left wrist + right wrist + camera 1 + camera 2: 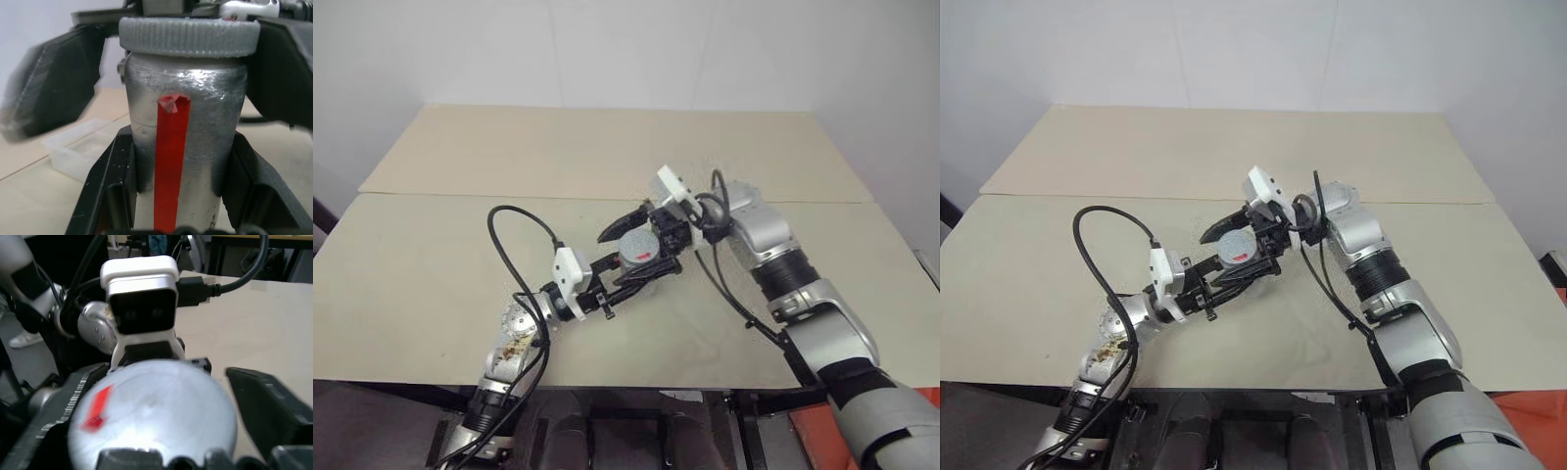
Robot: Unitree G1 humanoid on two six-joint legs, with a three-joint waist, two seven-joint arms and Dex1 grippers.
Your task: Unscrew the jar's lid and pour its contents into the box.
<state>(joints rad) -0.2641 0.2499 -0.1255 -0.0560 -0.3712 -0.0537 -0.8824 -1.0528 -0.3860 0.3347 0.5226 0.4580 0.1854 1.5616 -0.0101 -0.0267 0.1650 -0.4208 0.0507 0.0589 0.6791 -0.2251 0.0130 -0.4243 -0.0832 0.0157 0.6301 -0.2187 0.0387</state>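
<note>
The left hand (625, 279) is clamped on the jar (637, 257) and holds it above the tabletop (431, 264), near the middle, with the jar's top raised and turned toward the right hand (631, 240). In the left wrist view the two black fingers (110, 186) press against either side of the silvery jar (186, 147), whose red strip runs up its side between them. The grey ribbed lid (190, 37) sits on the jar's top. The right hand comes in from the right, pointing left, with its fingers spread wide on either side of the lid; one finger (623, 224) stands clear above it in the head view. In the left wrist view its dark fingers flank the lid's rim, and on the blurred side it is hard to tell whether they touch it. The right wrist view looks across at the round grey lid (156, 416), which bears a small red mark. The clear box (80, 154) lies on the tabletop beyond the jar.
</note>
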